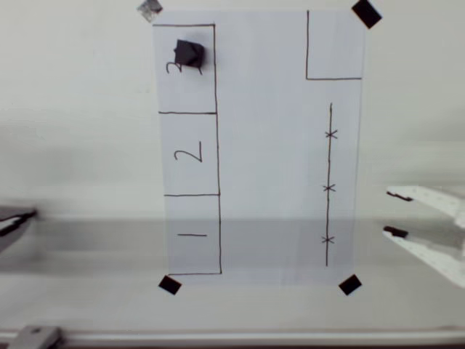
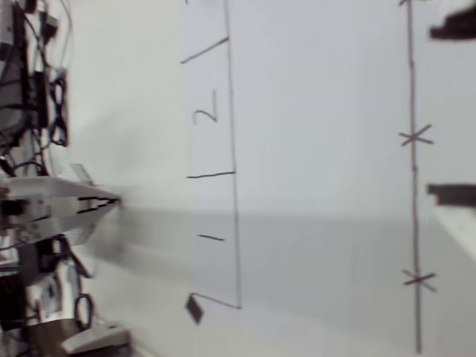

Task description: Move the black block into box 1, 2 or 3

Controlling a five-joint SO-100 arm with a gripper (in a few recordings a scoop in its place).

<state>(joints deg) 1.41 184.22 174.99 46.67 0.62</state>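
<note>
I see the white paper [image 1: 276, 145] stretching away from my pincer [image 1: 392, 214], which hangs at the overhead view's right edge, fingers spread and holding nothing. Box 3 [image 1: 187, 69] lies far across from it, and the black block [image 1: 189, 54] sits inside, over the numeral.

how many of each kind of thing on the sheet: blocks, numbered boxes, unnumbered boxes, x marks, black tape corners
black block: 1
numbered boxes: 3
unnumbered box: 1
x marks: 3
black tape squares: 3
total: 11
</note>
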